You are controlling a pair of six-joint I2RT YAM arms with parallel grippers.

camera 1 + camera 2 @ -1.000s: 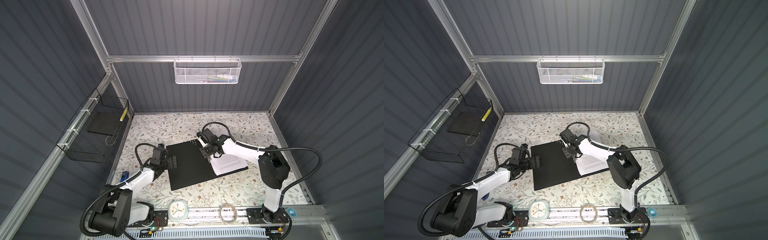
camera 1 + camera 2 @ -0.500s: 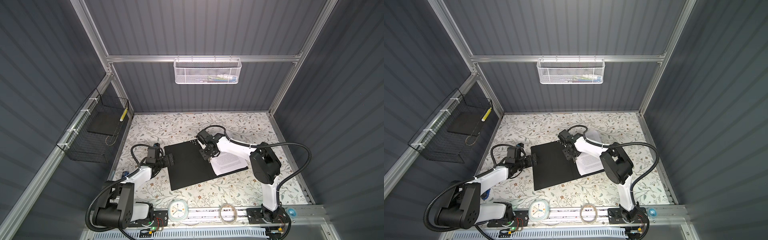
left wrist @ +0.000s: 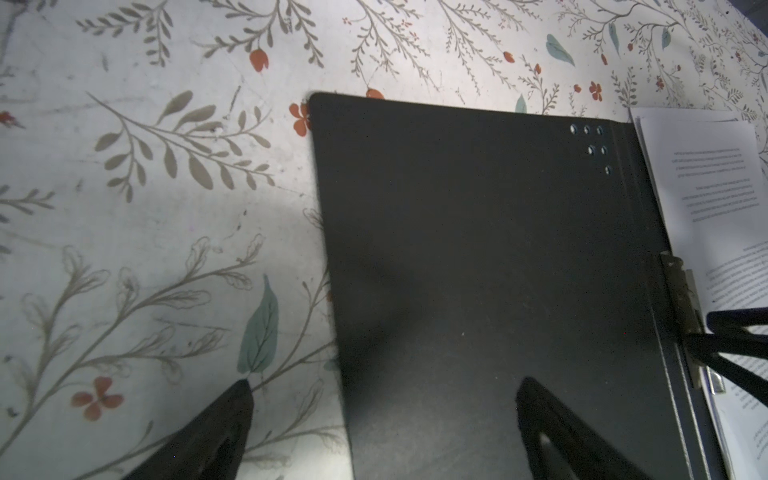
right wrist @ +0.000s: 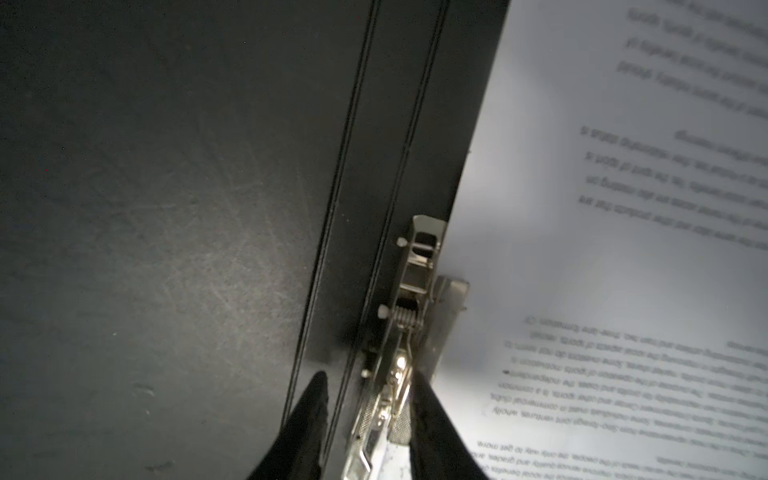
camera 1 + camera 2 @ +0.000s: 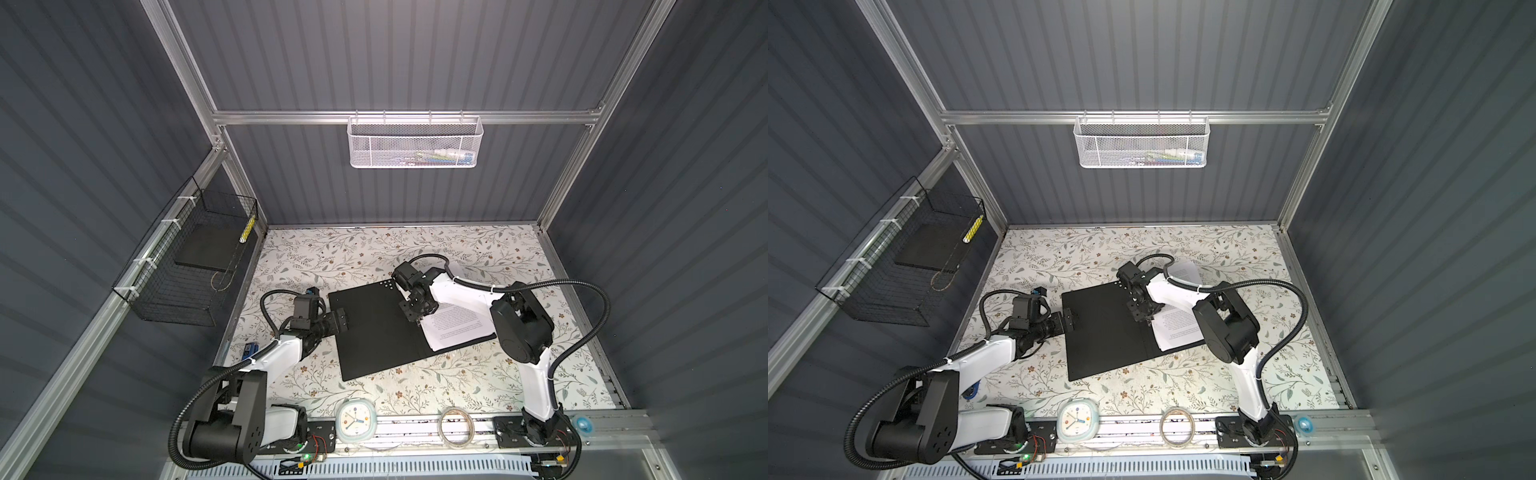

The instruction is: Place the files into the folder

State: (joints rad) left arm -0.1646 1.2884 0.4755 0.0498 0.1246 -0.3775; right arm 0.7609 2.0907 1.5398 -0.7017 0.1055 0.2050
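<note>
The folder [image 5: 374,328] [image 5: 1104,332] lies open on the table, black inner faces up. The files [image 5: 457,328] [image 5: 1177,328], white printed sheets, rest on its right half. My right gripper [image 5: 415,318] [image 5: 1144,318] is down at the spine. In the right wrist view it [image 4: 368,382] straddles the metal spine clip [image 4: 415,291]; one finger touches the clip, the other stands a little off it, so it is narrowly open. My left gripper [image 5: 338,322] [image 3: 384,386] is wide open over the folder's left edge [image 3: 332,291], holding nothing.
A clock [image 5: 356,422] and a tape roll [image 5: 456,427] sit on the front rail. A black wire basket [image 5: 187,266] holding a dark slab [image 5: 208,247] hangs on the left wall. A white mesh basket [image 5: 415,141] hangs on the back wall.
My right gripper's jaws have narrowed around the spine clip and it has shifted slightly nearer along the spine. The right elbow swung inward. The left gripper stays open at the folder's edge.
</note>
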